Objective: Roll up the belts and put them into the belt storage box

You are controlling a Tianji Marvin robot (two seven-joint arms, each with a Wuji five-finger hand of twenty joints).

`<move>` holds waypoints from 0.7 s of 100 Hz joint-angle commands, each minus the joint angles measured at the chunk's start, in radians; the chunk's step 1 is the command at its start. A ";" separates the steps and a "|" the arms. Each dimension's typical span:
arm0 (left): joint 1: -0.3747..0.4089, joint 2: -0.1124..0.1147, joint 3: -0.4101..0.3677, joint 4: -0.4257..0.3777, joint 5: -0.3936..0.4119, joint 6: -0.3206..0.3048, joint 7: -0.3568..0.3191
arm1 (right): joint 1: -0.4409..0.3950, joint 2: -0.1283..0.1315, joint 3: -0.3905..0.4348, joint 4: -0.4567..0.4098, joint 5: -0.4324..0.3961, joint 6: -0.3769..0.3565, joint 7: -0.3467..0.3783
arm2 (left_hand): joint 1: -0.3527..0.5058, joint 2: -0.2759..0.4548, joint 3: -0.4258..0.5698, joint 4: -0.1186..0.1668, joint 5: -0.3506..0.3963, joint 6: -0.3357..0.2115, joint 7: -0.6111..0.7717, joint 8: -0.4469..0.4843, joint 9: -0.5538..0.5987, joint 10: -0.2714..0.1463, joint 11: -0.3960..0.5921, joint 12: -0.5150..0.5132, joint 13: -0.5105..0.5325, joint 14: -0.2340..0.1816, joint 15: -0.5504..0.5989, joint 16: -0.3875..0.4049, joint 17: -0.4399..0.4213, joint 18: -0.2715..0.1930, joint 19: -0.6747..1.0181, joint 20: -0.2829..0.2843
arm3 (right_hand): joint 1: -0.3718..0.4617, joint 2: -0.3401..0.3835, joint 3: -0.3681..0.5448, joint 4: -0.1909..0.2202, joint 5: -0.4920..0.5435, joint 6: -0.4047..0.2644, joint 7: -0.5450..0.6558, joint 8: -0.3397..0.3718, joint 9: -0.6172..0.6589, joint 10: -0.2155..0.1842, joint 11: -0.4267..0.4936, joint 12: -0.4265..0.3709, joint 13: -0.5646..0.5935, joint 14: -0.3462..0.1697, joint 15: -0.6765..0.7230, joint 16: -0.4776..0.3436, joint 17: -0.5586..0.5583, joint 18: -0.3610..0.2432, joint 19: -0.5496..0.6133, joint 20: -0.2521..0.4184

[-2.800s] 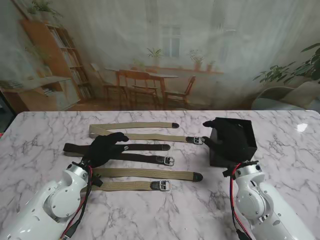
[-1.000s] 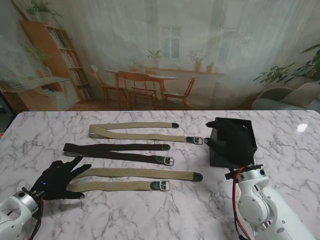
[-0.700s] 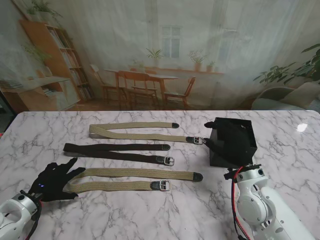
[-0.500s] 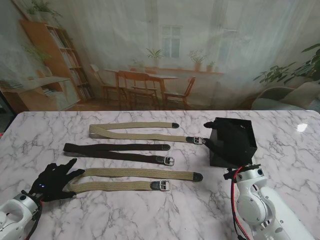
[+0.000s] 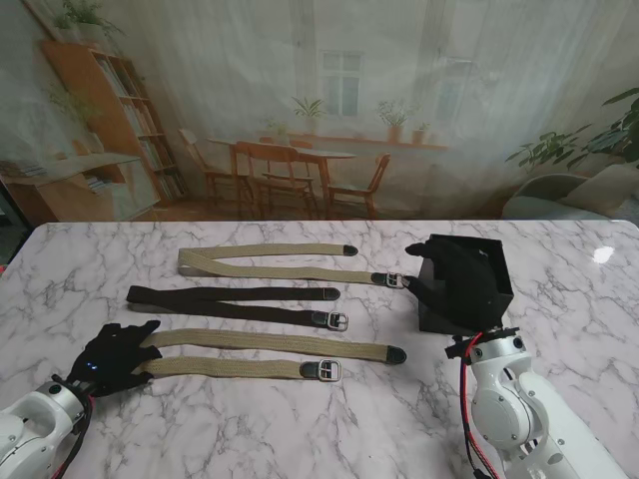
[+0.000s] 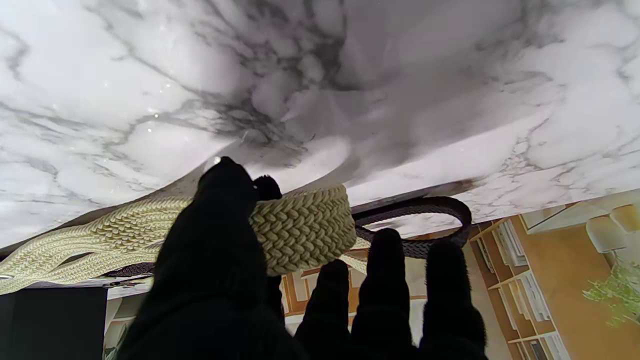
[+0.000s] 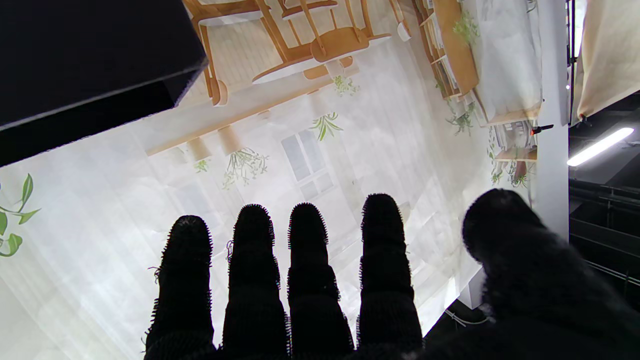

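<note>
1. Belts lie in three folded pairs on the marble table [image 5: 300,429] in front of us: a tan belt [image 5: 270,261] farthest from us, a dark belt [image 5: 235,302] in the middle, and a second tan belt, the nearest belt [image 5: 265,354].
2. Our left hand [image 5: 112,357] covers the folded left end of the nearest belt, so from the stand we cannot see the grip itself.
3. At the left wrist, the thumb [image 6: 225,210] and a fingertip pinch the woven tan fold [image 6: 300,230], and the other three fingers [image 6: 385,280] stand straight and free beside it.
4. The loop of the dark belt shows just behind that fold; its strap runs behind the tan belt and the hand.
5. The black box [image 5: 464,281] sits on the right of the table, near the buckle [image 5: 394,280] of the farthest belt; its inside is too dark to read.
6. Our right hand [image 5: 451,267] overlaps the box in black on black, so its outline is hard to trace from the stand.
7. The right wrist view shows four fingers [image 7: 305,270] straight and apart and the thumb to one side, holding nothing; the hand seems to hover above the box, whose corner cuts into that picture.
8. Both forearms are cut off by the near edge of the stand view.
</note>
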 commanded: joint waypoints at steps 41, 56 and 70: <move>0.078 0.003 -0.041 -0.154 0.074 -0.085 0.039 | -0.017 -0.003 0.010 -0.018 0.005 0.000 -0.002 | 0.086 -0.046 0.023 0.017 0.104 0.079 0.168 -0.187 0.464 -0.096 0.212 0.268 0.268 -0.041 0.158 0.131 0.120 -0.004 0.263 0.076 | 0.010 0.029 -0.013 0.017 0.020 0.012 -0.006 0.021 -0.002 0.005 0.010 0.001 0.004 -0.001 0.030 0.018 -0.009 0.011 0.007 0.003; 0.089 -0.003 -0.049 -0.210 0.057 -0.132 0.020 | -0.030 -0.003 0.020 -0.031 0.003 -0.025 -0.005 | 0.087 -0.043 0.026 0.017 0.104 0.073 0.200 -0.195 0.542 -0.087 0.186 0.339 0.332 -0.035 0.189 0.161 0.156 -0.010 0.327 0.077 | 0.012 0.028 -0.011 0.018 0.027 0.010 -0.003 0.022 0.023 -0.003 0.009 0.001 0.011 -0.003 0.028 0.018 -0.007 0.013 0.005 0.002; 0.087 -0.008 -0.061 -0.250 0.028 -0.166 -0.033 | -0.064 0.000 0.040 -0.070 -0.006 -0.050 0.008 | 0.083 -0.041 0.030 0.018 0.116 0.058 0.168 -0.120 0.668 -0.060 0.191 0.365 0.427 0.000 0.265 0.209 0.202 -0.012 0.389 0.078 | 0.010 0.027 -0.009 0.017 0.030 0.009 -0.002 0.022 0.032 -0.005 0.001 0.000 0.016 -0.002 0.025 0.017 -0.010 0.015 0.000 0.000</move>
